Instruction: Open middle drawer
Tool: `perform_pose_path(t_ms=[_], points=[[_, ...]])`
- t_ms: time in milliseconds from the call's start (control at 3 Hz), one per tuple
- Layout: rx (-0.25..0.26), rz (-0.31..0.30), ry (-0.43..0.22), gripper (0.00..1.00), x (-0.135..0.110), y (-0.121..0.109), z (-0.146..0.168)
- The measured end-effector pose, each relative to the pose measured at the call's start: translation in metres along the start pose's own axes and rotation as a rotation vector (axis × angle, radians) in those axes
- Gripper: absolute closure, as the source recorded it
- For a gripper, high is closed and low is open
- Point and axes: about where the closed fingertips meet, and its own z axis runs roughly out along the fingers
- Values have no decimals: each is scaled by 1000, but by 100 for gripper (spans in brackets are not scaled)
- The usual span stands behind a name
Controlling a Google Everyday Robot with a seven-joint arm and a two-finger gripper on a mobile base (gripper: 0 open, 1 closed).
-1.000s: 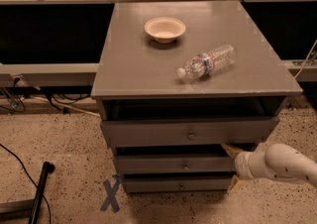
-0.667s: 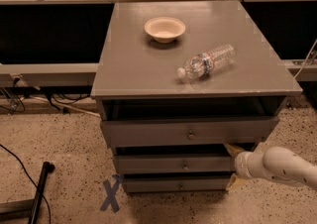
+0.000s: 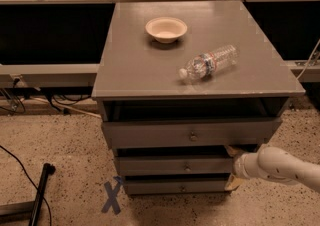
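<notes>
Gripper (image 3: 234, 167): low right, at middle drawer's (image 3: 160, 166) right end; open.
Middle drawer: 2nd of 3, under top drawer (image 3: 150, 134), knob centred.
Bottle (image 3: 209, 62): lying on cabinet top.
Bowl (image 3: 166, 29): behind bottle, upright.

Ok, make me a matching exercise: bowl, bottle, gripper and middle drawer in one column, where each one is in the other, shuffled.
1 bowl
2 bottle
3 gripper
4 middle drawer

A at the middle drawer's right end
B upright, toward the cabinet top's back
C just below the top drawer
D on its side, nearer the front edge

Pairs: 1-B, 2-D, 3-A, 4-C
</notes>
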Motion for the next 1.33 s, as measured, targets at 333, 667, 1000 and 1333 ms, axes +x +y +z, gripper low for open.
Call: perform_pose_path(t_ms=[333, 667, 1000, 1333], points=[[-9, 21, 10, 0, 5, -2, 5], [-18, 33, 25, 17, 9, -2, 6], [-35, 49, 43, 39, 15, 4, 7], [-47, 61, 54, 44, 21, 9, 5]])
